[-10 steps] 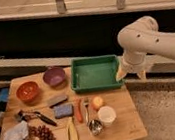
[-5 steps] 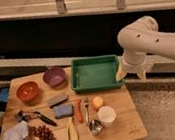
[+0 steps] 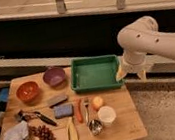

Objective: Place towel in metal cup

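A crumpled pale blue-grey towel (image 3: pixel 14 136) lies at the front left corner of the wooden table (image 3: pixel 118 102). A small shiny metal cup (image 3: pixel 95 127) stands near the front edge, just left of a white cup (image 3: pixel 107 116). My gripper (image 3: pixel 131 74) hangs off the white arm at the table's right edge, beside the right rim of the green tray (image 3: pixel 95 73). It is open, holds nothing, and is far from the towel and the metal cup.
An orange bowl (image 3: pixel 27 90) and a purple bowl (image 3: pixel 54 76) stand at the back left. Grapes (image 3: pixel 43 135), a banana (image 3: pixel 72 134), a carrot (image 3: pixel 78 110), a fork, an orange fruit (image 3: pixel 97 102), a blue sponge (image 3: pixel 64 110) and a black tool (image 3: pixel 36 116) lie between towel and cup.
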Action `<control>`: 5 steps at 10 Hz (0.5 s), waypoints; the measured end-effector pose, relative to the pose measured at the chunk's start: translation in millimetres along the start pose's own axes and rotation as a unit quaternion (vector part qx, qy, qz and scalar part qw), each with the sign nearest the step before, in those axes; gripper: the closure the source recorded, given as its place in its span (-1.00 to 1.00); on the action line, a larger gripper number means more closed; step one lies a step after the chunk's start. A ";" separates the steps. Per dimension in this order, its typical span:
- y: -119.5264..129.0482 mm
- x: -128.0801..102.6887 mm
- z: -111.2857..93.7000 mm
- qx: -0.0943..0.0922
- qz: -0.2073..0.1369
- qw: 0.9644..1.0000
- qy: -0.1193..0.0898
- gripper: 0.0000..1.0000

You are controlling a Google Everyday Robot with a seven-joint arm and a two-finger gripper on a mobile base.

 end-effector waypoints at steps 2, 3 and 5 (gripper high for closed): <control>22.3 -1.7 -6.2 0.001 -0.030 0.999 -0.013 -0.46; 36.6 -1.4 -8.2 0.000 -0.046 0.999 -0.016 -0.46; 91.9 5.7 -12.9 -0.010 -0.097 0.995 -0.024 -0.46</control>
